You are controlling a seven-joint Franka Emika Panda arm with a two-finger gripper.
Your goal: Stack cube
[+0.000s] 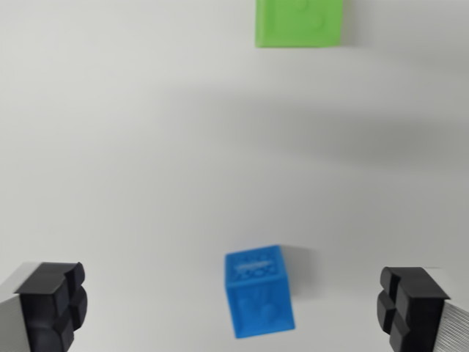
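Observation:
A small blue cube [259, 291] rests on the white surface near the bottom of the wrist view, slightly tilted. A green cube [299, 22] lies at the top edge, partly cut off by the frame. My gripper [233, 308] is open: its black left fingertip [53, 304] shows at the bottom left corner and its right fingertip [410, 306] at the bottom right. The blue cube lies between the two fingertips, touching neither, a little nearer the right one.
A plain white tabletop [146, 147] fills the view, with a soft grey shadow band across the upper right.

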